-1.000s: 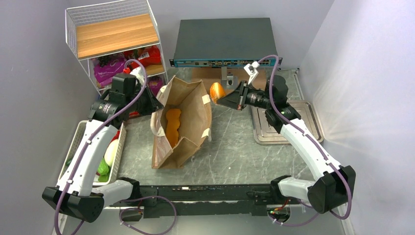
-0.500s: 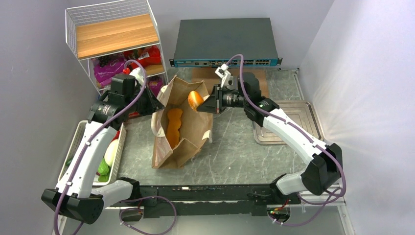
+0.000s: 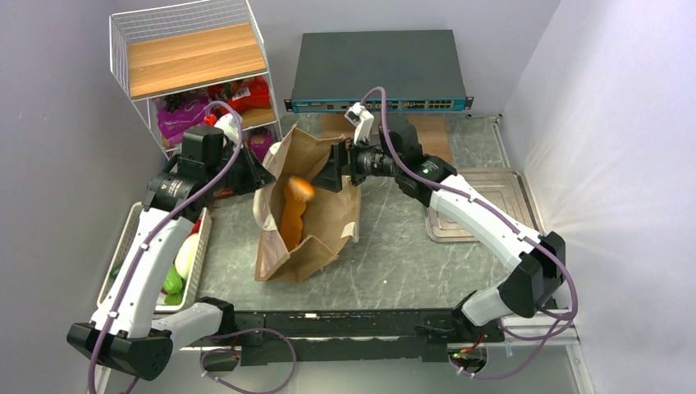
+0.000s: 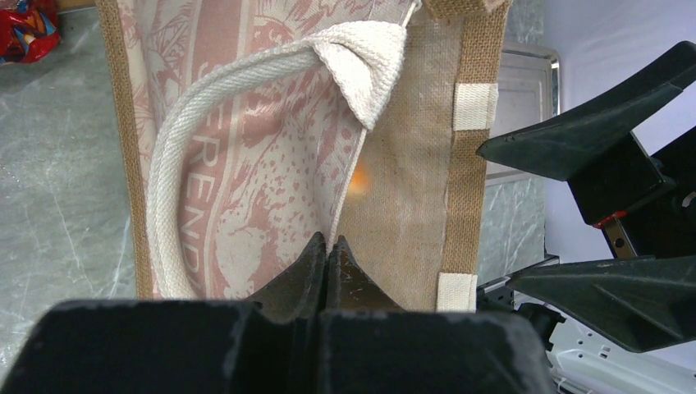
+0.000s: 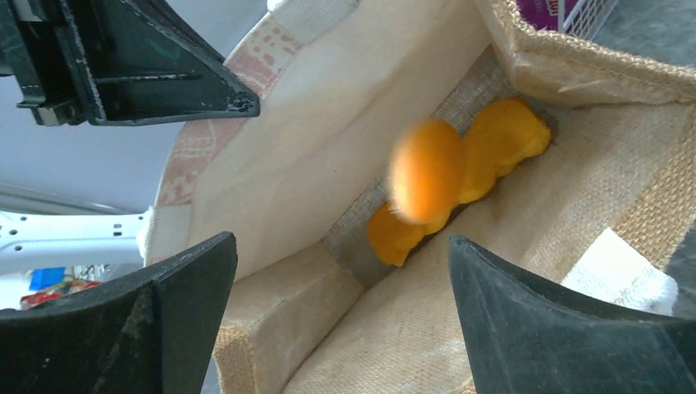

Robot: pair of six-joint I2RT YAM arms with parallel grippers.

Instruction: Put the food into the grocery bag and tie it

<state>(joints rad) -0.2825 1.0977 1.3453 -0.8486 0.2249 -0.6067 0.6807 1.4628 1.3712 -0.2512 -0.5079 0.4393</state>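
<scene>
The tan grocery bag (image 3: 324,226) stands open at the table's middle, its pink-printed side and cream handle (image 4: 176,156) in the left wrist view. My left gripper (image 3: 261,176) is shut on the bag's left rim (image 4: 328,244), pinching the fabric edge. Over the bag's mouth my right gripper (image 3: 332,168) hangs open, nothing between its fingers (image 5: 342,240). Just below it a round orange piece of food (image 3: 302,189) is blurred in mid-air inside the bag (image 5: 425,171). A wavy orange piece (image 5: 505,139) lies on the bag's bottom.
A white wire shelf (image 3: 193,53) at the back left holds red and purple packets (image 3: 238,92). A white basket (image 3: 199,246) with green and pale produce sits at the left. A dark network box (image 3: 377,61) stands behind, a metal tray (image 3: 484,209) lies right.
My right gripper carried the round orange piece leftward from beside the bag to above its mouth and opened; the piece now drops into the bag. The left gripper kept its hold.
</scene>
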